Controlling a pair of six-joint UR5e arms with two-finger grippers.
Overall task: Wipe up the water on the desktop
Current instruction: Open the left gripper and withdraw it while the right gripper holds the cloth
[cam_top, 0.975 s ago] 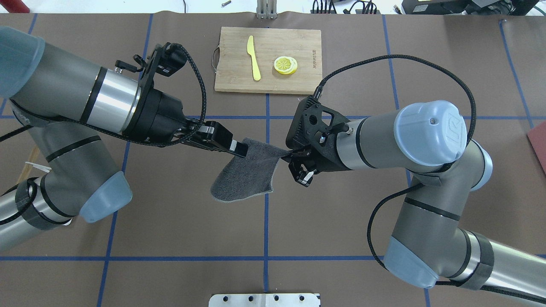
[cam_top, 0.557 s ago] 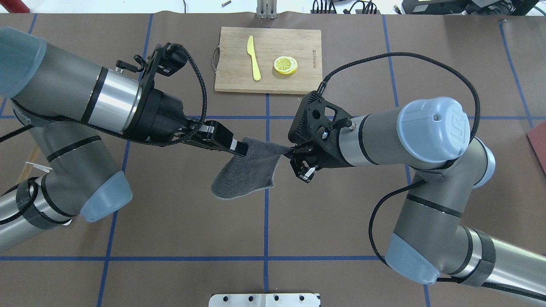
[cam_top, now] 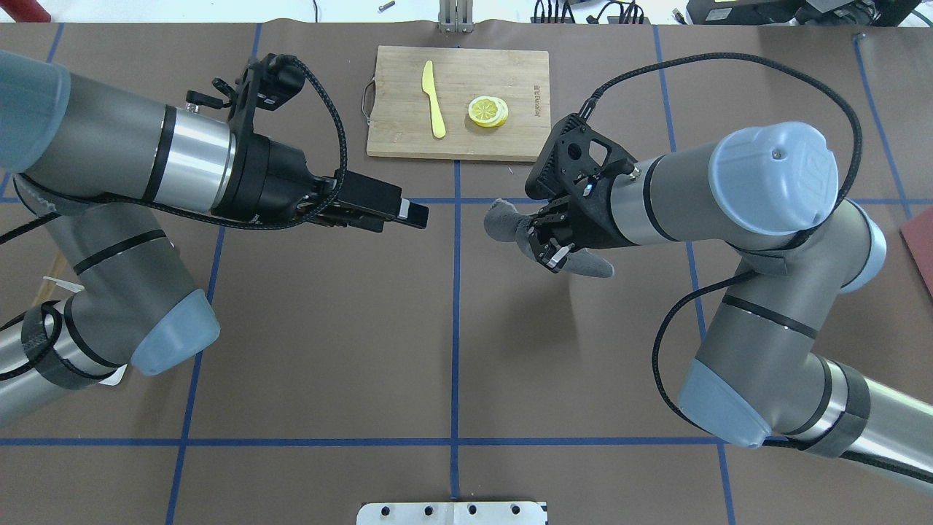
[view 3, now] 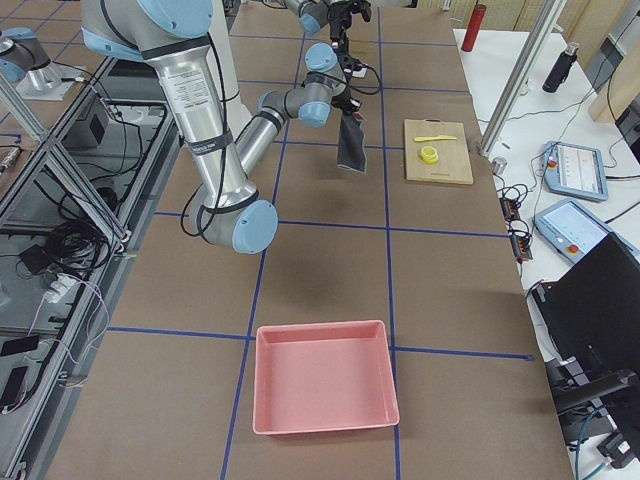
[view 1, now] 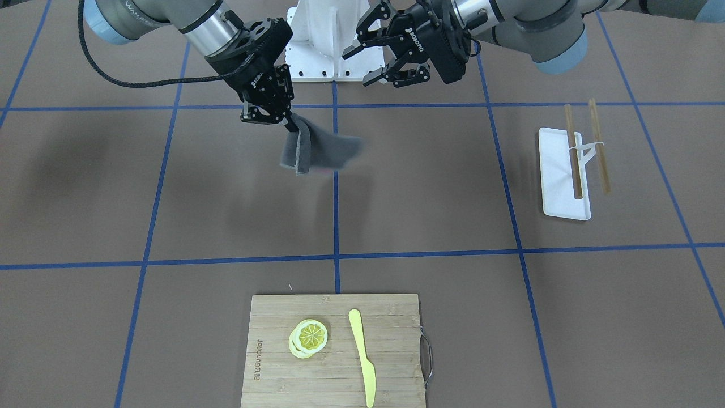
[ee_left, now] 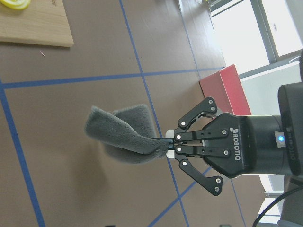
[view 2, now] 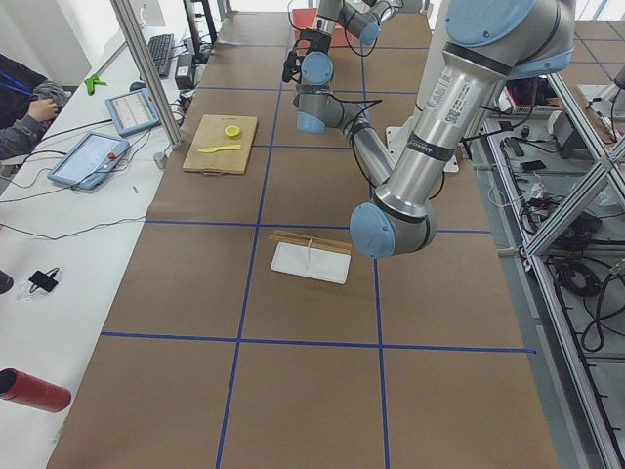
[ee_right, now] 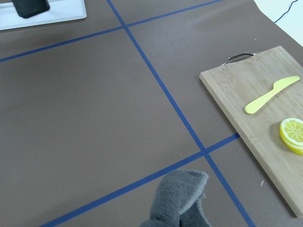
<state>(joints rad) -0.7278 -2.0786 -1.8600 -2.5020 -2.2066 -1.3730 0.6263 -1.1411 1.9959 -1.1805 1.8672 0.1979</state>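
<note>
Hanging from the right end effector (ee_left: 169,144), whose fingers were clamped on its edge, the grey cloth (ee_left: 118,135) looked soft, light and floppy, best held by a bunched edge. Its long axis trailed ahead of the fingertips, above the table (cam_top: 328,328). The left end effector (cam_top: 415,214) opposite had its fingers spread apart, empty.

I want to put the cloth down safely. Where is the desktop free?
The desktop is bare in the rectangles on the robot's side of the left gripper and of the right gripper with its grey cloth, and in the gap between them. The bamboo cutting board crowds the far edge.
</note>
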